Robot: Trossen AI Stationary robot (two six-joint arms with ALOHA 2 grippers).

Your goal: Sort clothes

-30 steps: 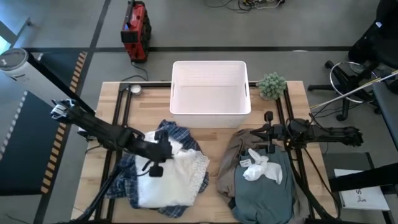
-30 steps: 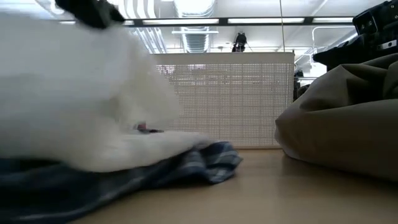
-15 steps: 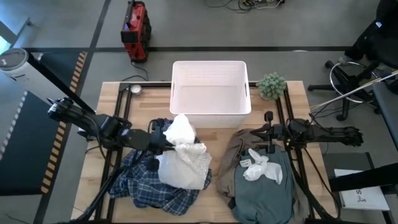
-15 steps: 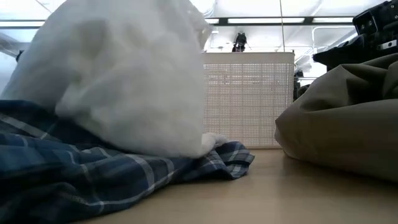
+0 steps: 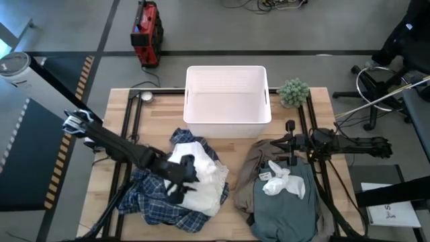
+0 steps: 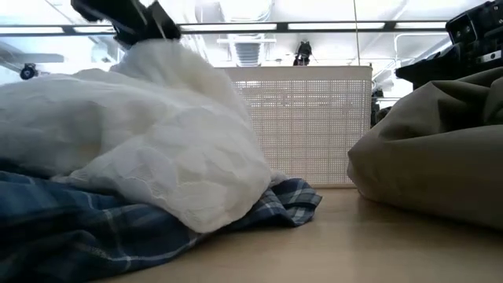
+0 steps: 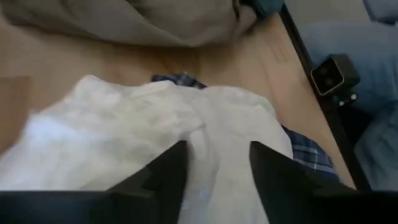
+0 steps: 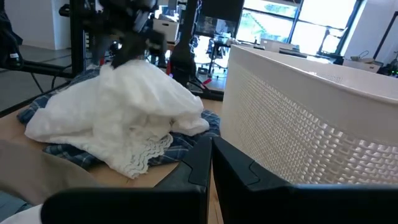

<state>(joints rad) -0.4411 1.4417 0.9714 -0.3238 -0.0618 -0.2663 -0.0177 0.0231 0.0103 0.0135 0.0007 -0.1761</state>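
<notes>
The white textured top (image 5: pixel 199 169) lies bunched on the blue-white plaid shirt (image 5: pixel 158 202) at the table's near left. My left gripper (image 7: pixel 217 180) is open above the top's raised peak (image 6: pixel 153 47), one finger on each side of a fold. At the near right, a small white piece (image 5: pixel 282 180) rests on a taupe garment (image 5: pixel 257 165) and a dark grey-green tee (image 5: pixel 285 212). My right gripper (image 5: pixel 290 143) is shut and hovers over that pile's far edge, holding nothing. My left gripper comes from above with its open fingers (image 7: pixel 165 177) on either side of a raised fold (image 7: pixel 214 143) of the white top. I cannot tell whether the fingers touch the cloth. The top rests on the plaid shirt.
A white rectangular bin (image 5: pixel 227 101) stands at the far middle of the table. A small green plant (image 5: pixel 293 91) sits to its right. Bare wood shows between the two piles (image 5: pixel 235 168) and at the far left (image 5: pixel 158 114).
My left gripper drew the white top up into a bunch toward the bin. It has since come back toward the near edge. The top has sunk back onto the plaid shirt, more heaped than a second ago. The right arm kept still.
</notes>
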